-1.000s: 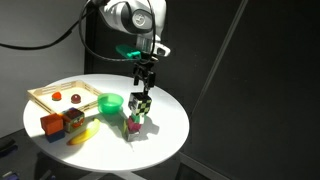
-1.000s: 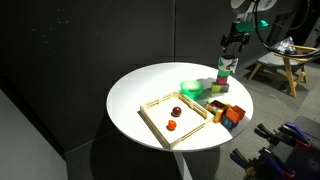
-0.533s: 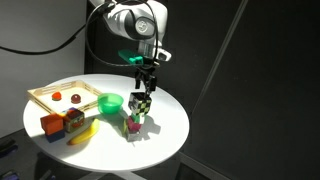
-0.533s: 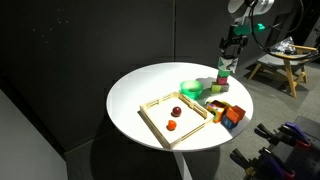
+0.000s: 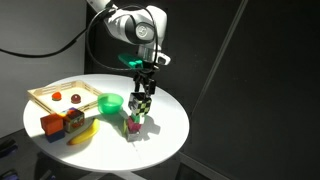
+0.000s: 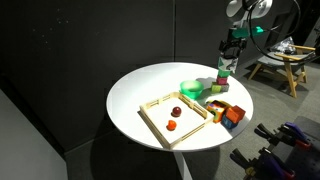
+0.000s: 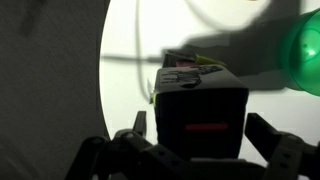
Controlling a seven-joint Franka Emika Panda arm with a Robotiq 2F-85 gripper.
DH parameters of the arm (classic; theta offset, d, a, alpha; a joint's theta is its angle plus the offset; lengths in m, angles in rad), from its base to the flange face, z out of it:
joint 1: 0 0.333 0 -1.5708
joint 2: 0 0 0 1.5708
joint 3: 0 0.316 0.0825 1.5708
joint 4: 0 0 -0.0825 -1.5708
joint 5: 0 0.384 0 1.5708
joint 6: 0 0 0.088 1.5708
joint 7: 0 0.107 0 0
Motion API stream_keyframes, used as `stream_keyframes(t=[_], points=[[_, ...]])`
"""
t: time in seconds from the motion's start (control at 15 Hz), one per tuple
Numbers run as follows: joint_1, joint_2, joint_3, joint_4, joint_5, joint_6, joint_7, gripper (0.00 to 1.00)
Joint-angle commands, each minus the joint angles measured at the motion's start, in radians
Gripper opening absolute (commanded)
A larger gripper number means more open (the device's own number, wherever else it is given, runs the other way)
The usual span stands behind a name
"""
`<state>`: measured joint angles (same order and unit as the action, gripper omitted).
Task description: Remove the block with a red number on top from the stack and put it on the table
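The gripper stands with jaws wide, a finger on either side of the block, whose dark face bears a red mark. Beneath lies the white table. A blurred green object sits at the right edge.

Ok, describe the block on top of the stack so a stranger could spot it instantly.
On the round white table, beside the green bowl, stands a stack of cubes. The block is its top cube. It is black and white with green patches and a red mark on its dark top, unlike the pink cube beneath and the orange-and-blue cubes further off.
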<state>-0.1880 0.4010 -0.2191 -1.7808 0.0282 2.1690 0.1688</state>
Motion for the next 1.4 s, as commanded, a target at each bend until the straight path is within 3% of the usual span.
stream_keyframes(t=[0.0,0.67,0.73,0.8,1.33], points=[[-0.008,0.014,0.005,0.022,-0.005,-0.003,0.003,1.00],[-0.008,0.026,0.005,0.016,-0.008,0.003,-0.002,1.00],[-0.008,0.026,0.005,0.015,-0.009,0.003,-0.001,0.75],[-0.008,0.027,0.005,0.015,-0.009,0.003,-0.001,0.74],[-0.001,-0.004,0.006,0.003,-0.017,-0.012,-0.008,0.18]])
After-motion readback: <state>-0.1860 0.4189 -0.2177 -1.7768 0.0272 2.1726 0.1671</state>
